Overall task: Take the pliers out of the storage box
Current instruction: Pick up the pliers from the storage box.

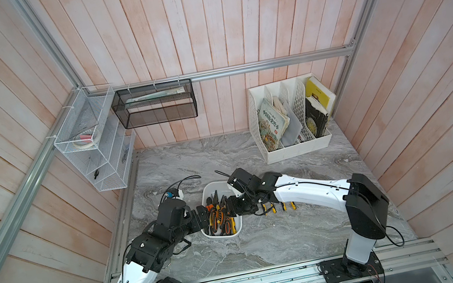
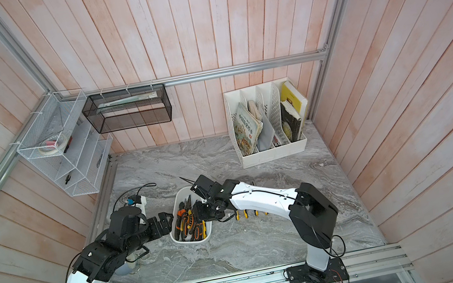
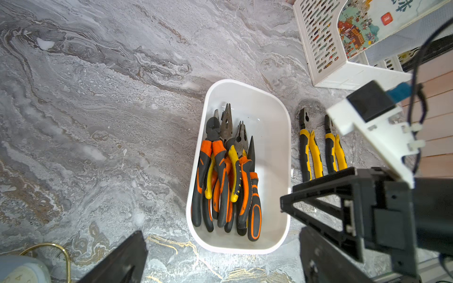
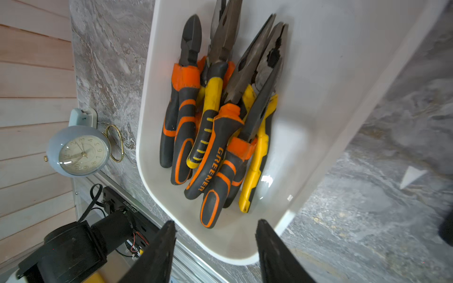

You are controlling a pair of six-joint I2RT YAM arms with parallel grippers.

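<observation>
Partly done. Counting 2 yellow-and-black-handled steel pliers (image 3: 310, 152) out on the grey marbled worktop (image 3: 98, 122), just beside the small white plastic storage box (image 3: 274, 147); roughly 7 more heaped inside (overlapping, count unsure). Hovering with left tool (image 1: 205, 216) wide, right tool (image 4: 216, 221) half-spread, both empty.

Your left gripper (image 2: 166, 221) and right gripper (image 2: 200, 213) flank the box (image 2: 184, 189) holding pliers (image 2: 185, 223); yellow-handled pliers (image 2: 237, 217) lie just beside it.

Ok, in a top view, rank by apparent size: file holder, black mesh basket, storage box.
1. file holder, clearly largest.
2. black mesh basket.
3. storage box, smallest-looking; the basket hangs higher, nearer the camera, so these two are unsure.
</observation>
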